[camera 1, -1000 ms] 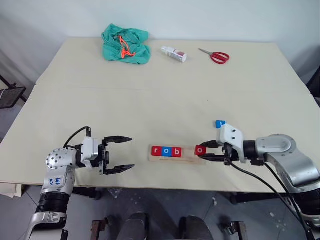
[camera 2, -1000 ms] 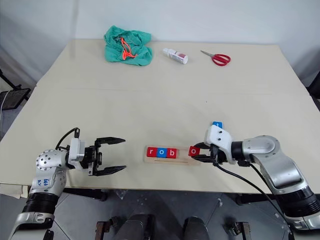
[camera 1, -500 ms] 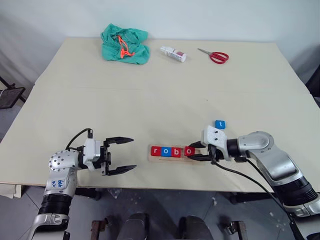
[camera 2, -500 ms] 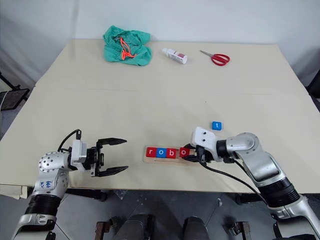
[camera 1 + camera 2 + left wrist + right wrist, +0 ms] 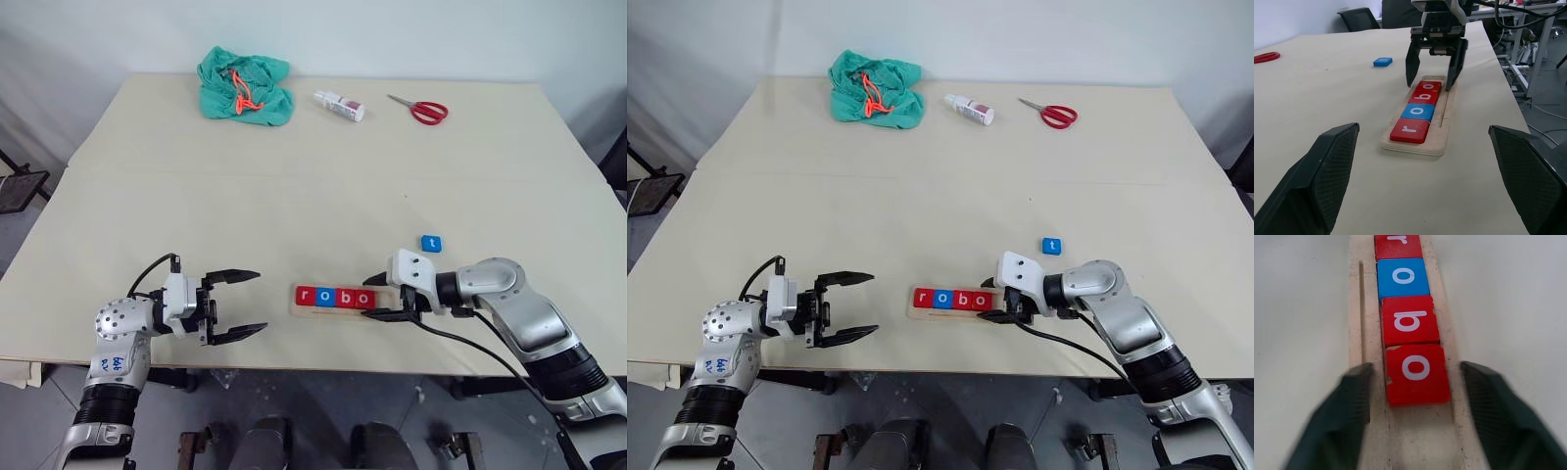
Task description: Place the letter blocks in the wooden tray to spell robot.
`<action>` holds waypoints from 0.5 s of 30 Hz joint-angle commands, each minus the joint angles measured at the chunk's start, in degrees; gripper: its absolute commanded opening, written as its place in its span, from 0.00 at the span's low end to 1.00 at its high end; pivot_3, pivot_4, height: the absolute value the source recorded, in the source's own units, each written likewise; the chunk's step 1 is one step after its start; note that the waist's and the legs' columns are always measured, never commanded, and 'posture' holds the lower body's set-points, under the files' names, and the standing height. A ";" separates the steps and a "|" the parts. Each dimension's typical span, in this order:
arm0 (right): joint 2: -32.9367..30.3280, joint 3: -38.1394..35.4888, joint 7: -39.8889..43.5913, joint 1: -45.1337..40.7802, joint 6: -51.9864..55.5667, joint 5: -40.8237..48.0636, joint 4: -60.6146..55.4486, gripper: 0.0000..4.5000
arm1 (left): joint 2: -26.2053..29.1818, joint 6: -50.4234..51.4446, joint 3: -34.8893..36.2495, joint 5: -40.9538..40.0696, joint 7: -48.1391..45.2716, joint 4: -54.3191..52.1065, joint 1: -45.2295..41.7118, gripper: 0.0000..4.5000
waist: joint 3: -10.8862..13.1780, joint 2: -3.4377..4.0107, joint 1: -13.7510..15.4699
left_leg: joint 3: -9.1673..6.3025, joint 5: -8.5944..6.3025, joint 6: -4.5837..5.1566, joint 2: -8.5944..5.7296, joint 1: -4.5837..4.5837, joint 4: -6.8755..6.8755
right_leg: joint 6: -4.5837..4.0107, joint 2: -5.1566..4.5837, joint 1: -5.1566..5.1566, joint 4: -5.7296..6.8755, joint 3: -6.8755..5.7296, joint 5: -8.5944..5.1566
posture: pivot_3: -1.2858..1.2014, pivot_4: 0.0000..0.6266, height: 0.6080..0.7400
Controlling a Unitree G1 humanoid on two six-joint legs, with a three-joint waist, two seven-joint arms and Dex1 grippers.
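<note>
Four letter blocks seated in the wooden tray (image 5: 387,309) near the front edge of the table (image 5: 313,186): red r (image 5: 305,295), blue o (image 5: 324,296), red b (image 5: 344,297), red o (image 5: 363,298), touching in a row and reading "robo". Fifth block, the blue t (image 5: 431,243), flat on the table at about 1 o'clock from the tray's right end, apart from it.

Right gripper (image 5: 1431,63) at the tray's right end, fingers spread apart on either side of the red o, clamped on nothing; block apparently just set down. Left gripper (image 5: 233,305) at 9 o'clock from the tray, well apart, fingers wide, empty.

Step in hand, as judged: release and clear of the second o. Best done by backing straight out along the tray's length with fingers kept spread, so neither fingertip drags the o or nudges the row. Then over to the t, pinched by opposite edges, letter kept upright in reading direction, lowered into the bare slot at the tray's right end, flush against the o.

Count: five blocks, three red, two blue; one tray; two grippers. At the far edge, one green cloth (image 5: 245,88) at 11 o'clock, one small bottle (image 5: 339,105) at 12, one pair of red scissors (image 5: 421,110) at 1.
</note>
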 commanded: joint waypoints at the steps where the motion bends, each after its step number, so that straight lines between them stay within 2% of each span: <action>1: 0.02 -1.19 0.16 -0.58 -0.46 0.59 -2.06 0.99 | 0.01 -1.11 0.36 -0.33 0.06 -1.10 -0.20 1.00 | 0.00 0.00 0.00 | 0.00 0.00 0.00 0.00 0.00 0.00 | 0.00 0.00 0.00 0.00 0.00 0.00 | 0.52 0.24 1.00; 9: -2.72 -7.27 -0.25 2.96 6.23 6.16 -8.94 0.99 | -0.21 -1.65 0.02 -0.07 -0.23 0.63 -1.65 1.00 | 0.00 0.00 0.24 | -0.02 0.00 0.00 -0.02 -0.01 0.01 | 0.00 -0.01 0.01 0.00 0.00 0.00 | 0.52 0.24 1.00; 15: -1.70 -20.49 -11.36 9.43 12.44 8.59 -10.58 0.99 | -0.63 -2.08 -0.34 0.09 -0.83 2.69 -3.36 1.00 | 0.00 0.00 0.38 | 0.00 0.00 0.00 -0.03 -0.01 0.00 | 0.00 -0.02 0.02 0.02 0.00 0.00 | 0.52 0.24 1.00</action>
